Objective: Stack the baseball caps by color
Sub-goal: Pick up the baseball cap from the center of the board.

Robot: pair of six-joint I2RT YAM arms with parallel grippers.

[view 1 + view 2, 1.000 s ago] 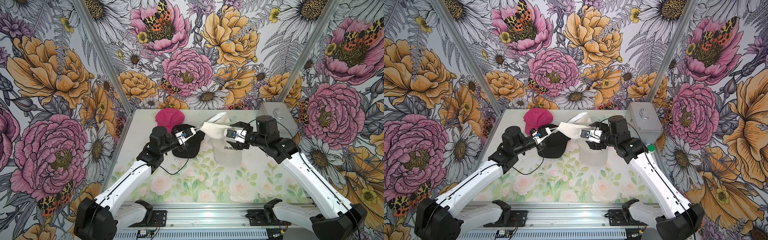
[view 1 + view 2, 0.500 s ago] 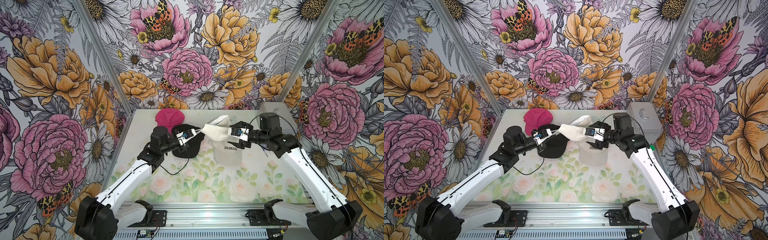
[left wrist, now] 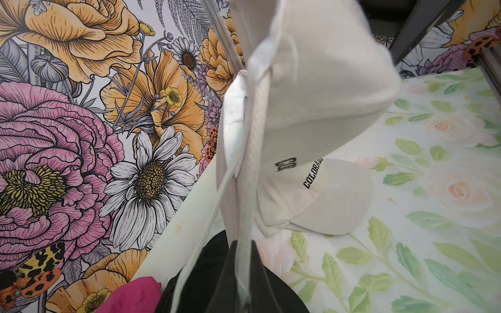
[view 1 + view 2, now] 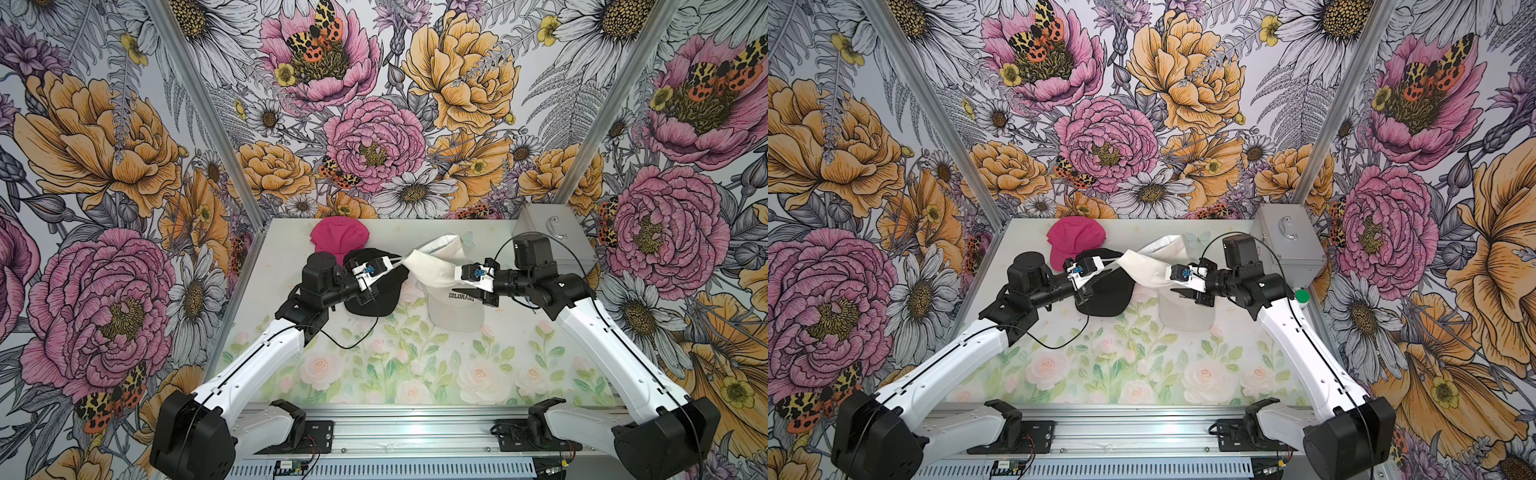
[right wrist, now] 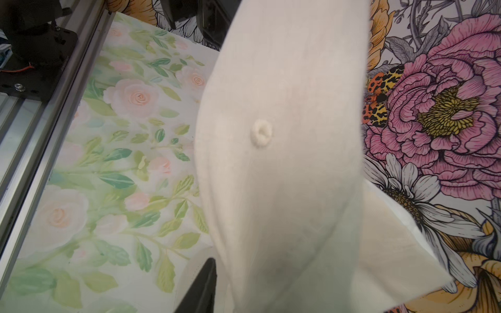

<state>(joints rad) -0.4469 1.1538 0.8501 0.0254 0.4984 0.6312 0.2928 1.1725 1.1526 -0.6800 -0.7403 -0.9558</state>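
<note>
Closing in since a second ago, our right tool (image 4: pixel 459 275) meets the raised cream cap (image 4: pixel 432 266). Our left tool (image 4: pixel 398 262) pinches its strap above the black cap (image 4: pixel 374 301); it hangs over the COLORADO cap (image 4: pixel 457 313) on the table (image 4: pixel 415 374); whether the right tool grips, we cannot tell

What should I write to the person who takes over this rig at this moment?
Left gripper: shut on the strap of the lifted cream cap, held in the air.
Right gripper: against that cap's crown; grip unclear.
Set down: pink caps at the far left, black caps in front of them, cream COLORADO cap under the right gripper.
Done: pink and black look piled; counts hidden.
Left: put the lifted cap onto the cream one.
</note>
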